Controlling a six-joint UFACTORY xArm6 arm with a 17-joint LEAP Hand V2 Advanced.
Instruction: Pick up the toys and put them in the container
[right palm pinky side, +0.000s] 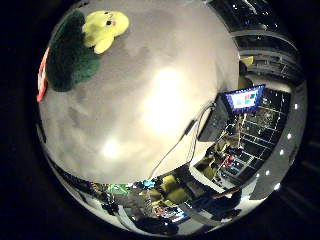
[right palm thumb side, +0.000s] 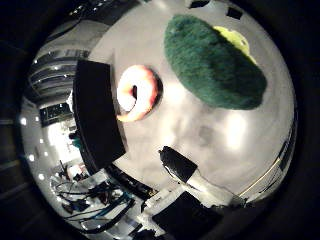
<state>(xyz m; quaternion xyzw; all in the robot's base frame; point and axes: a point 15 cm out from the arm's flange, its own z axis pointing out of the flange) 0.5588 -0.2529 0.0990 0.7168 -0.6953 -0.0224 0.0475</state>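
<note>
A dark green plush toy (right palm thumb side: 215, 65) lies on the pale table, with a yellow plush toy (right palm pinky side: 104, 29) right beside it and partly hidden behind it in the thumb side view. A ring-shaped plush toy in white, orange and red (right palm thumb side: 137, 92) lies next to a black container (right palm thumb side: 95, 115). Part of my hand (right palm thumb side: 192, 175), a black-tipped white finger, reaches over the table, apart from all the toys and holding nothing. The finger looks fairly straight.
The table (right palm pinky side: 150, 110) is a wide pale surface with bright light spots. Beyond its edge stand a lit monitor (right palm pinky side: 245, 98), shelving and room clutter.
</note>
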